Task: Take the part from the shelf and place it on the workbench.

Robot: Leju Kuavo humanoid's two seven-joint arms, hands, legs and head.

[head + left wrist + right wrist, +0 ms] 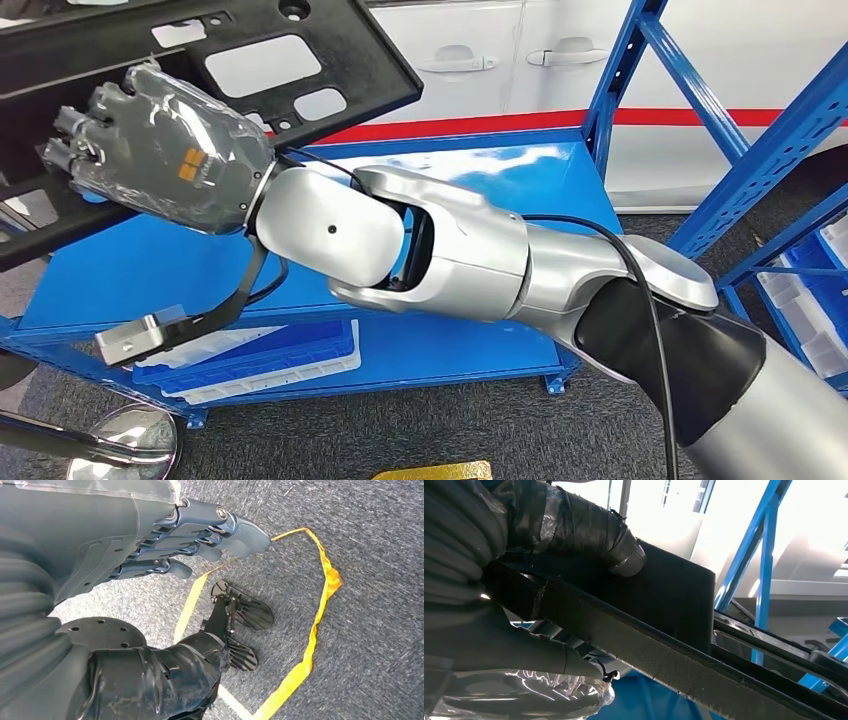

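While gripping a large black part with cut-out openings, reaches across from the lower right as a silver right arm, its right hand wrapped in clear film. Holds the part in the air above the blue shelf, tilted, with the hand clamped on its lower edge at upper left of the head view. Below the shelf deck, shows a blue tray on the lower level, and grey carpet in front. Behind the shelf, shows a white car body with a red stripe.

From the right wrist, seen close: the part's black edge running between the taped thumb on one side and the fingers on the other, closed on it.

From the left wrist: the left hand hanging over the grey carpet, fingers straight and lying close together, holding nothing, with yellow tape on the floor beneath.
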